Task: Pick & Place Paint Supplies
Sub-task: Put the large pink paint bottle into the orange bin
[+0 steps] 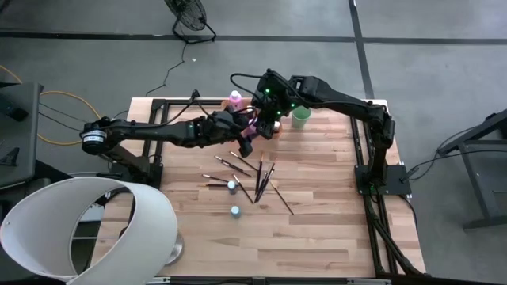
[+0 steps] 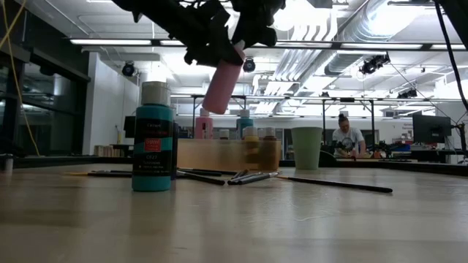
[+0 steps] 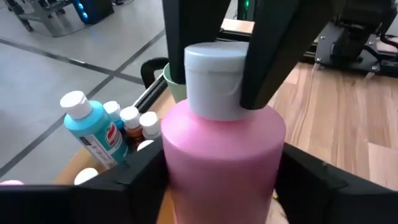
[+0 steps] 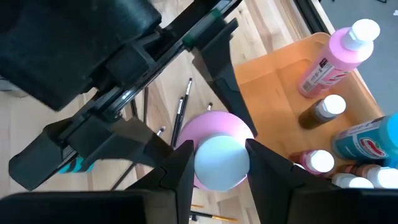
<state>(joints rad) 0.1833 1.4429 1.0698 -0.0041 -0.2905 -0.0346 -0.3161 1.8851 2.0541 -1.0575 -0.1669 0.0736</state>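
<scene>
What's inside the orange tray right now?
The orange tray holds a pink bottle, a brown one, a teal one and more white-capped bottles. The arms and the pink bottle being handed over cover the rest.

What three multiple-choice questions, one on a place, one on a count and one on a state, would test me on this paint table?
1. Where is the cup?
A. In the tray
B. On the table beside the tray
C. On the floor

2. How many teal bottles stand on the table outside the tray?
A. One
B. Two
C. Five

3. The right end effector is:
A. Open and empty
B. Shut on a pink bottle by its cap
C. Shut on a brush

Answers:
1 B, the high view shows it next to the tray.
2 B, two caps show there from above.
3 B, its fingers clamp the white cap in midair.
</scene>
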